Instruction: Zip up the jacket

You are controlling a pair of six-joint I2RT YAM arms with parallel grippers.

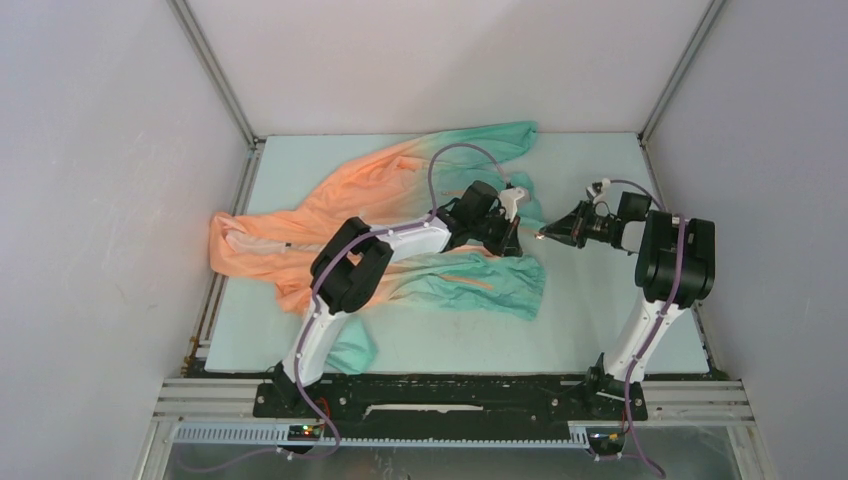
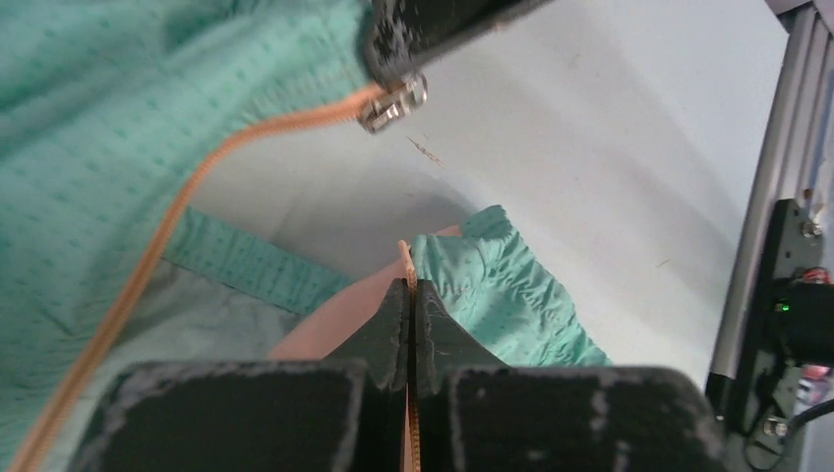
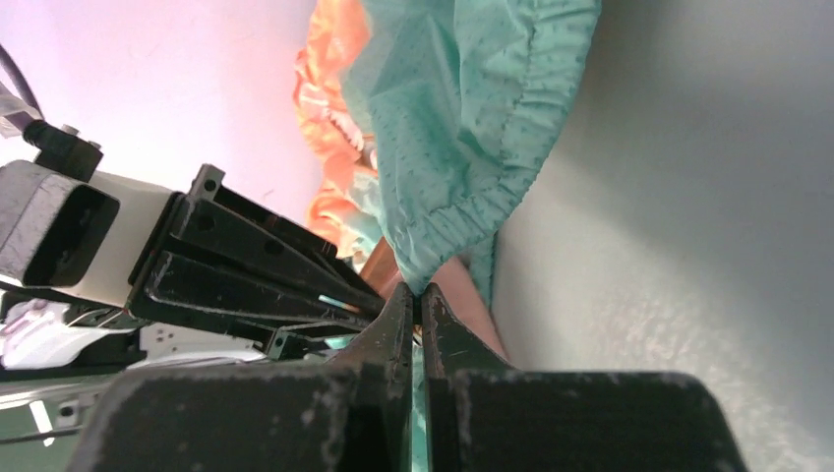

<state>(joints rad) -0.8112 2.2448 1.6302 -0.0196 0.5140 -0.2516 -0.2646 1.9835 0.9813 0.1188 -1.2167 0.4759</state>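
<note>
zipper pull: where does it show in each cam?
Top: mid-frame, zipper pull glinting at the tip of the right gripper, beside the jacket and its teal hem.
Left wrist: top centre, silver, ending the orange zipper line.
Right wrist: not visible, hidden by its fingers.
Shared landmark: the teal hem.

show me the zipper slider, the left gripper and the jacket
zipper slider (image 2: 393,102), left wrist view, its metal body
left gripper (image 2: 409,295), left wrist view, between its shut fingertips
jacket (image 1: 360,190), top view, orange upper part

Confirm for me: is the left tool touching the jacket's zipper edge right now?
Touching. The left wrist view shows the left tool shut on the jacket: the orange zipper tape comes out from between its closed fingers.
</note>
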